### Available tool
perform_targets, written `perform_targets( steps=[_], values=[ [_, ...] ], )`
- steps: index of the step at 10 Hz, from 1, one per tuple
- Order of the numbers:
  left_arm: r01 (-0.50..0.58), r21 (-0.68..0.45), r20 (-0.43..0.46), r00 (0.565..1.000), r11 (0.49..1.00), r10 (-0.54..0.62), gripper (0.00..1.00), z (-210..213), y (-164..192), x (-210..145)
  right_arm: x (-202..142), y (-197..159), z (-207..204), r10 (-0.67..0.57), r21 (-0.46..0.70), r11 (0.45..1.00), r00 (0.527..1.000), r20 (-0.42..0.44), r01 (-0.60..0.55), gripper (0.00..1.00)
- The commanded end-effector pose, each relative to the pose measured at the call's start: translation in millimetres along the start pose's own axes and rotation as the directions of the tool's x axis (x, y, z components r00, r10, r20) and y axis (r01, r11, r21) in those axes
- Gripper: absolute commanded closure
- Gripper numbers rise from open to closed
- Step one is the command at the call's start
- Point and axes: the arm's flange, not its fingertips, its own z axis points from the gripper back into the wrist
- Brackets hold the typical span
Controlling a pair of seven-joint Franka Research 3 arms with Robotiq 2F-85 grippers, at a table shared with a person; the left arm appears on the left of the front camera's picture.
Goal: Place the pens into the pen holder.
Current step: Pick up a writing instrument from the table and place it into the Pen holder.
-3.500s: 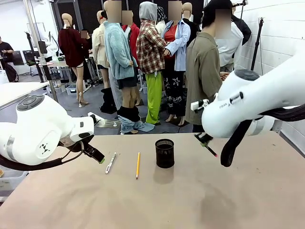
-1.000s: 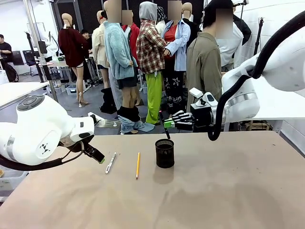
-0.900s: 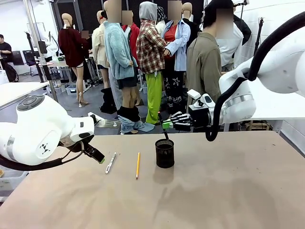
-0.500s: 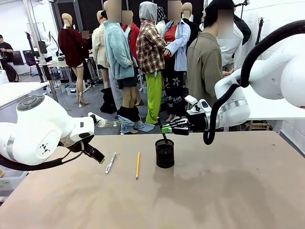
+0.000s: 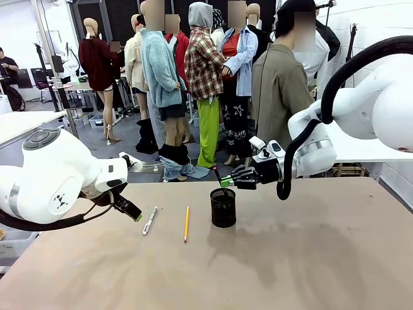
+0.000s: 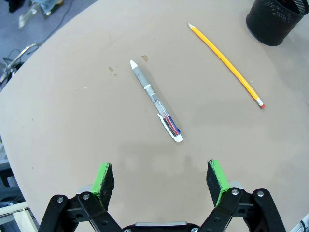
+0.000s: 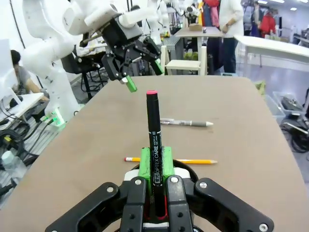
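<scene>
While my right gripper (image 5: 225,182) hangs just above the rim of the pen holder (image 5: 223,208), its jaws are clamped tight on the dark pen (image 7: 153,130). In the right wrist view, the pen's shaft sits between the green pads (image 7: 166,162) and its red end stands clear of them. My left gripper (image 6: 161,176) is spread wide with nothing between its pads, low over the table (image 5: 310,258) and well to the left of the holder.

I count three pens in all. One is the dark one in my grip, and the other two lie flat on the table to the left of the holder. The yellow pencil (image 5: 186,223) is the nearer one to the holder. The white pen (image 5: 150,220) lies farther out, beside the pencil but not touching it, and my left gripper is just beyond it. There is one holder, a black mesh cup standing upright.

I work on a plain tan tabletop. Beyond the holder, at the far edge, a person (image 5: 277,97) in an olive shirt stands turned away. A white brick wall (image 5: 381,39) runs along the right of the room, and other tables stand farther back on the left.
</scene>
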Motion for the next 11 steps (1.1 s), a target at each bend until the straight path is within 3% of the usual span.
perform_targets(
  steps=[1,2,5,8,11],
  values=[
    [-0.005,0.0,0.001,1.0,1.0,0.005,0.0,0.8,1.9,-0.8,-3.1,-7.4,-1.8,-0.029,0.007,1.0,0.999,-0.021,0.029,1.0],
    [-0.005,0.0,0.001,1.0,1.0,0.005,0.0,0.8,1.9,-0.8,-4.0,-6.7,-2.1,-0.032,0.007,0.999,0.999,-0.022,0.032,0.91],
    [-0.005,0.0,0.001,1.0,1.0,0.005,0.0,0.8,1.9,-0.8,-1.8,-3.7,-0.6,-0.026,0.007,1.0,0.999,-0.031,0.026,0.38],
    [-0.005,0.0,0.001,1.0,1.0,0.005,0.0,0.8,1.9,-0.8,14.1,27.6,26.0,-0.025,-0.039,0.999,0.998,-0.063,0.023,0.38],
    [-0.005,0.0,0.001,1.0,1.0,0.005,0.0,0.8,1.9,-0.8,52.2,106.1,84.3,0.026,-0.228,0.972,0.986,-0.164,-0.064,0.38]
  ],
)
